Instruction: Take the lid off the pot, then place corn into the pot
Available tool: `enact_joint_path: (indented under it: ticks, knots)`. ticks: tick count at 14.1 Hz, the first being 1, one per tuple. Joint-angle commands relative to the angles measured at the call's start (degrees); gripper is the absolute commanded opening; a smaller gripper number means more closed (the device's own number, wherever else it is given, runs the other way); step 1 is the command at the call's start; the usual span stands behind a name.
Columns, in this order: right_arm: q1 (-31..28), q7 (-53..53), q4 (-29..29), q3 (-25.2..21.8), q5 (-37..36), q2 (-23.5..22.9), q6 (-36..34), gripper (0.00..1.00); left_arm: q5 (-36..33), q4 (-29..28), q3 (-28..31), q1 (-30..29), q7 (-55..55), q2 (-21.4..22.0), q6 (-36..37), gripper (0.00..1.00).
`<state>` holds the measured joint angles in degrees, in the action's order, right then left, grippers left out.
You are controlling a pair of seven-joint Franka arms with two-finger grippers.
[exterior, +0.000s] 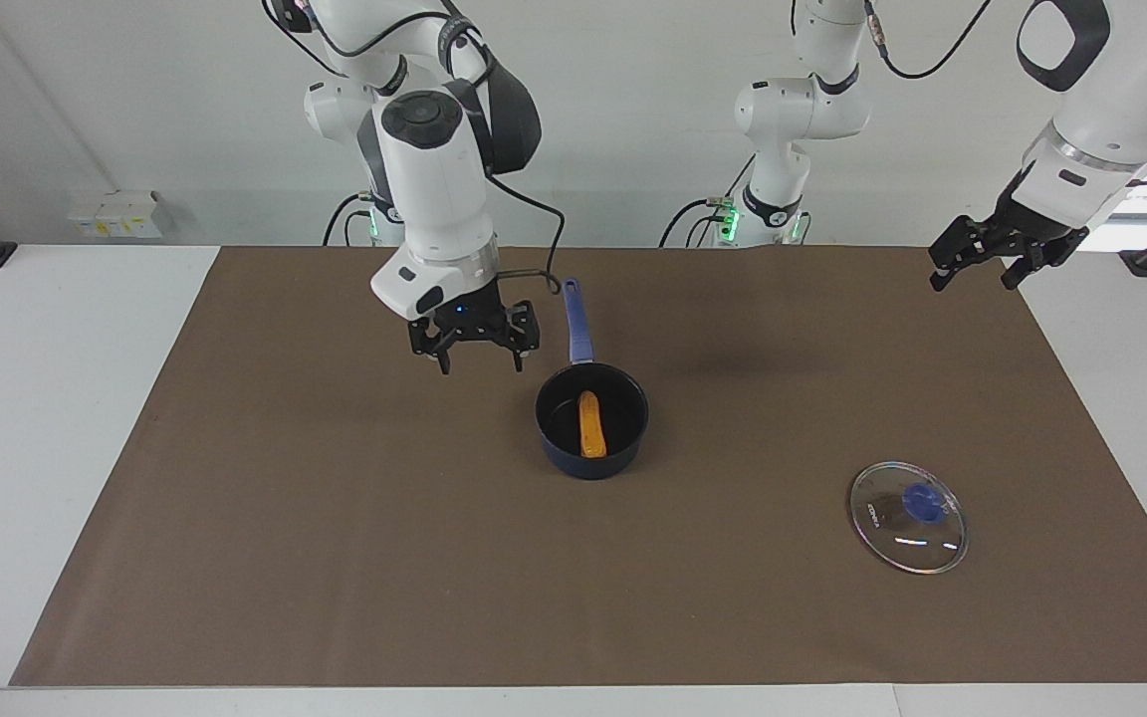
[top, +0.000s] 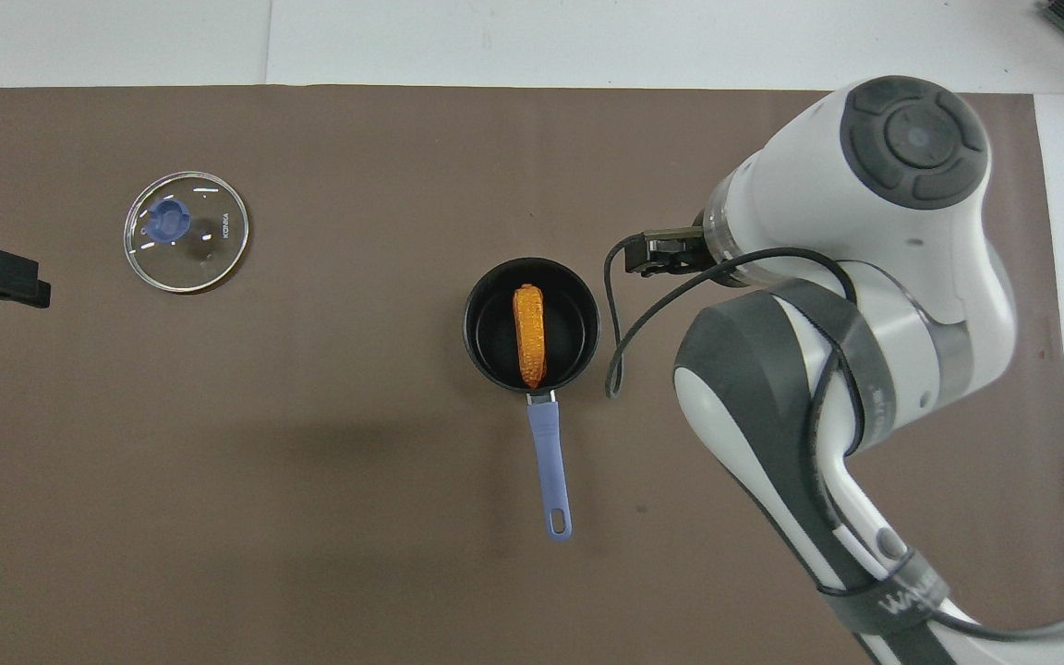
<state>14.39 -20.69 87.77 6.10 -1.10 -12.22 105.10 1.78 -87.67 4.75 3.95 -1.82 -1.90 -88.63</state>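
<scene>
- Corn (exterior: 589,423) lies inside the pot (exterior: 633,438), mid-tabletop.
- Lid (exterior: 908,517) rests flat toward the left arm's end.
- Right tool (exterior: 474,360) hangs wide and empty over the mat beside the pot.
- Left tool (exterior: 977,273) waits, spread wide, empty.

Facing view: mounted high across the table (exterior: 56,418), looking back at both arm bases along the top of the frame, far enough off to take in the whole brown mat (exterior: 335,558). Overhead view: set high above the robots' end, aimed forward and steeply down, closer in, mat (top: 218,517) cropped at the bottom edge. Half a turn apart. Shared by both: the pot (exterior: 546,438) (top: 477,351) at frame centre, the lid (exterior: 882,543) (top: 209,268) at lower right in the facing view and upper left in the overhead one.
</scene>
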Motion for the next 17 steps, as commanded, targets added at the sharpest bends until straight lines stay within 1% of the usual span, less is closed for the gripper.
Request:
enact_joint_path:
  ticks: [1,6,9,11,14,17]
  knots:
    - [-3.0,4.1,1.2,0.8,-0.7,4.6,-4.4,1.00,-0.6,0.3,0.0,0.0,-0.2,0.1,-0.1,1.00]
    - [-8.1,11.0,1.1,0.6,-0.1,10.9,-11.5,1.00,-0.6,0.3,0.0,-0.1,-0.3,0.1,-0.1,1.00]
    - [-9.6,11.6,1.0,0.1,0.2,13.6,-14.3,1.00,-0.6,0.3,0.0,-0.1,-0.3,0.1,-0.1,1.00]
    - [-9.7,11.6,-0.1,-0.6,0.5,14.9,-16.5,1.00,-0.6,0.3,0.0,-0.2,-0.3,0.1,-0.1,1.00]
    - [-9.8,11.8,-2.3,-1.9,0.7,15.5,-20.2,1.00,-0.6,0.3,0.0,-0.1,-0.3,0.1,-0.1,1.00]
    - [-9.8,14.3,-3.8,-4.6,1.4,17.0,-22.8,1.00,-0.6,0.3,0.0,-0.1,-0.3,0.1,-0.1,1.00]
